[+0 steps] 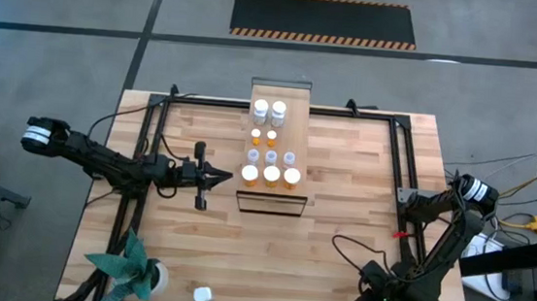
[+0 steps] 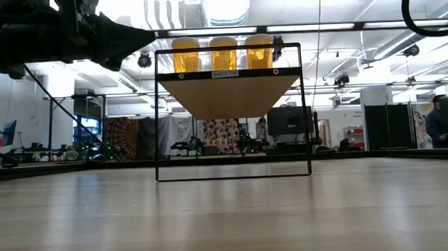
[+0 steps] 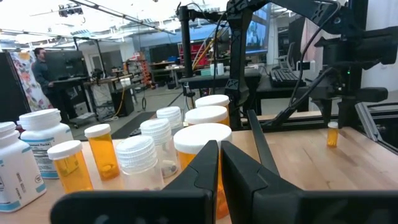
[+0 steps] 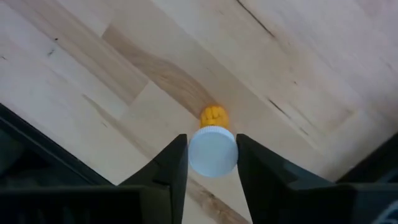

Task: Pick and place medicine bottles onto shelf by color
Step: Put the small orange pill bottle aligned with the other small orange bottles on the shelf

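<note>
We find the right end effector (image 4: 212, 163) at the near right corner of the worktop (image 1: 341, 215), pointed down at the wood. Between its two fingers (image 4: 169, 163) stands a small orange bottle (image 4: 212, 149), seen cap-up; its white cap fills almost all of the gap. The fingers stand close on either side of the cap, partly closed. We cannot tell whether they press on it or merely flank it.

Also at the near edge, toward the left, we note one loose white bottle (image 1: 202, 294) lying on the worktop, beside a potted green plant (image 1: 132, 267). It is well apart from both end effectors.

Farther in, the left end effector (image 3: 219, 163) is fully closed and holds nothing. It hangs above the worktop just to the left of the shelf (image 1: 281, 93), its tips pointing at the shelf's near row. Directly ahead of those tips, in the left wrist view, stands a large orange bottle with a white cap (image 3: 202, 149).

On the shelf, we count three large orange bottles (image 1: 271, 176) in the nearest row, then small clear-greyish bottles (image 1: 271, 157), then small orange bottles (image 1: 256, 134), and two white bottles (image 1: 269, 109) at the far end.

Beyond the worktop a person (image 3: 41, 62) stands in the room.
</note>
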